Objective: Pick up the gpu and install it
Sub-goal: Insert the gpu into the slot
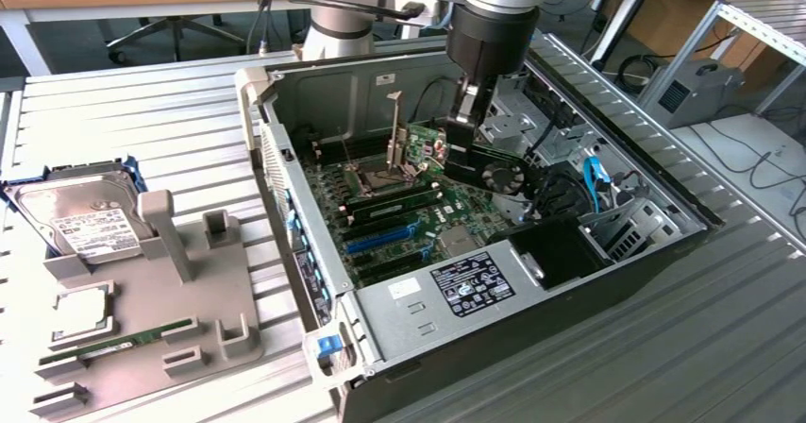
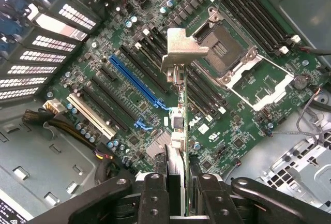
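The gpu point(image 1: 426, 147), a green card with a black round fan and a silver end bracket, hangs on edge above the motherboard point(image 1: 410, 217) inside the open computer case point(image 1: 259, 97). My gripper point(image 1: 469, 163) reaches down from above and is shut on its upper edge. In the wrist view the gpu point(image 2: 178, 115) appears edge-on between my fingers point(image 2: 155, 195), its bracket rising toward the camera. It hangs over the black slots beside the long blue slot point(image 2: 135, 80), clear of the board. My gripper point(image 2: 182, 198) clamps the card from both sides.
An empty CPU socket point(image 2: 223, 45) with its lever raised lies past the card. A power supply point(image 1: 473, 286) fills the case's near corner. At the exterior view's left, a grey holder point(image 1: 164, 300) carries a hard drive point(image 1: 86, 223), a processor point(image 1: 82, 312) and a memory stick point(image 1: 120, 340).
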Tool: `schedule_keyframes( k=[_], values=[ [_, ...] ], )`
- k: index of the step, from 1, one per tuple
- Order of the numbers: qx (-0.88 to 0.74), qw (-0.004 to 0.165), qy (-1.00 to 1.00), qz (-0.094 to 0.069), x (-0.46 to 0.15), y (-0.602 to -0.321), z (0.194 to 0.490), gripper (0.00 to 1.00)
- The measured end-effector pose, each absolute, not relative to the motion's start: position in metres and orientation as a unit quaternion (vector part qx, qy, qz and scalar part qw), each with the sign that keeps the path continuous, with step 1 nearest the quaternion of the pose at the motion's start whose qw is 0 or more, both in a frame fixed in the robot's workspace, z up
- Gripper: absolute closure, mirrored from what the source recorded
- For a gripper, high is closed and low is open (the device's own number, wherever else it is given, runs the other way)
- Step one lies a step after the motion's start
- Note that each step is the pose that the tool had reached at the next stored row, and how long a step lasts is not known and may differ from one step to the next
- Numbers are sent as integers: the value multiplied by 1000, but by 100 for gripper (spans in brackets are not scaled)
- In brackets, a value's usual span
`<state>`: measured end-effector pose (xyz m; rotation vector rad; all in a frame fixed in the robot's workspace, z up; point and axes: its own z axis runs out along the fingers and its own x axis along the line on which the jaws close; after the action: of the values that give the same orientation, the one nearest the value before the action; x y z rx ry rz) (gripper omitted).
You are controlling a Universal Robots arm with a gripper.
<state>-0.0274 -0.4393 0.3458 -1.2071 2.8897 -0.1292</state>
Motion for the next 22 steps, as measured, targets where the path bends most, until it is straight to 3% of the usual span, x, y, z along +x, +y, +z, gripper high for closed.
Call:
schedule_keyframes(
  k=[22],
  values=[
    [-406,4,913,-43,-27,-439,346,73]
  ],
)
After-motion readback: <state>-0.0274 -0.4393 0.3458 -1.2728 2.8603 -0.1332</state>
